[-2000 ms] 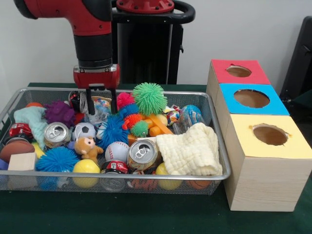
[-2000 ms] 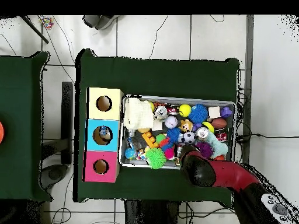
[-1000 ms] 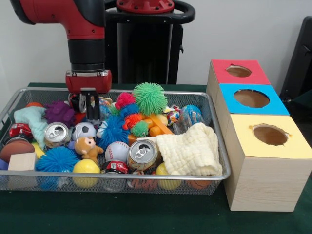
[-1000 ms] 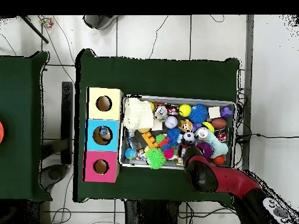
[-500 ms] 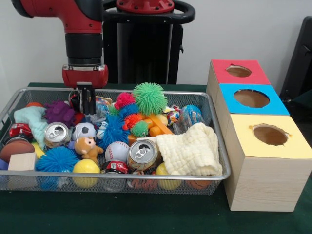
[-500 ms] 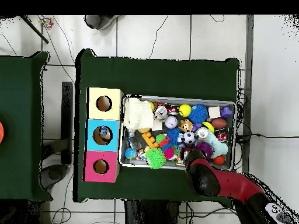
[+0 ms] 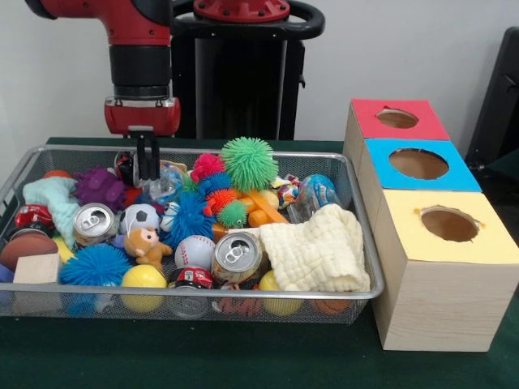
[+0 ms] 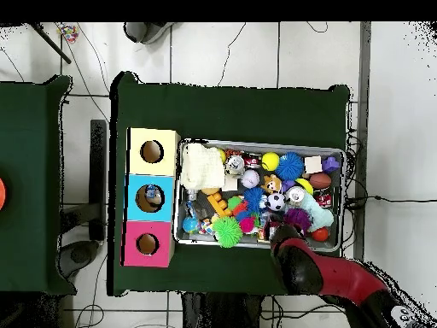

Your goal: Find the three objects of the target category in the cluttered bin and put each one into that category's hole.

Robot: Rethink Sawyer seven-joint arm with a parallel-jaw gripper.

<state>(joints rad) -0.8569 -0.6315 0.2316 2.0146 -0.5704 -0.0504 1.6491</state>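
The arm point(image 7: 138, 49) hangs straight down at the upper left of the front view, its pincer point(image 7: 146, 166) with the two dark fingers close together and nearly shut, tips low at the bin's point(image 7: 357, 296) back rim, and I cannot tell whether they hold anything. Just around the tips crowd a purple spiky ball point(image 7: 99, 186), a crinkly clear wrapper point(image 7: 166, 182) and a soccer ball point(image 7: 139, 217), with a fuzzy green ball point(image 7: 249, 163), two cans point(image 7: 237, 256), a baseball point(image 7: 195, 251) and a cream cloth point(image 7: 315, 251) filling the wire mesh bin on the green counter point(image 7: 243, 365). At right stand three wooden boxes topped red point(image 7: 397, 119), blue point(image 7: 418, 164) and yellow point(image 7: 448, 225), each with a round hole.
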